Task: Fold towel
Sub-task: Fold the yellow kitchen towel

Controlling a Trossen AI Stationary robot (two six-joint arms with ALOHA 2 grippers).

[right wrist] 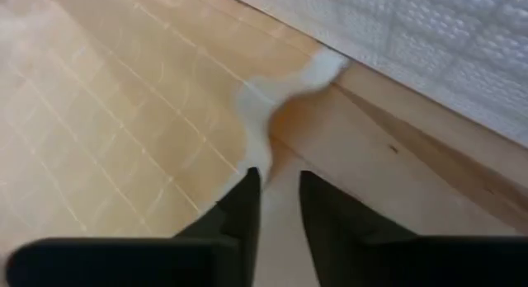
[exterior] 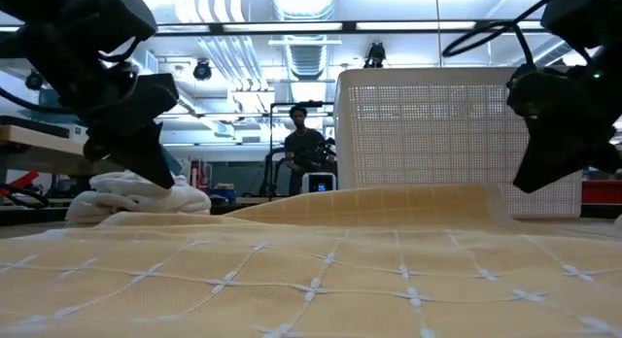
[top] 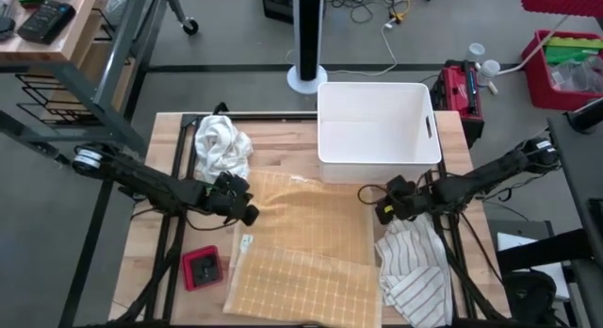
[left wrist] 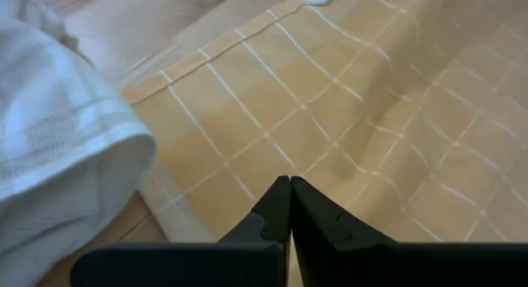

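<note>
Near edge of the desk [top: 165, 271]: red square item [top: 202, 266], at 7 o'clock. Striped cloth [top: 415, 271], crumpled, at 5 o'clock.

Centre: yellow checked towel [top: 306, 248], the task's thing, lying on the desk from the near edge to just short of the basket. Its far part reads as a layer lying over the near part, slightly rumpled; its far right corner curls up off the wood beside the basket wall. Judged: a fold has been laid and neither hand holds it.

Left hand [top: 247, 213], at 9 o'clock, at the towel's left edge. Fingers pressed together, nothing visible between them; cloth lies beneath and ahead.

Right hand [top: 384, 211], at 3 o'clock, over the towel's right edge. Fingers slightly apart, no cloth between them; bare wood and the curled corner show ahead.

Far: white cloth [top: 221, 144], bunched, at 11 o'clock. White basket [top: 377, 130], at 1 o'clock. Person [exterior: 303, 149] in the room beyond.

Next move, judged: both hands need to lift clear, then take a fresh pair of corners, likely one short side, for a second fold. The curled corner wants flattening first.
</note>
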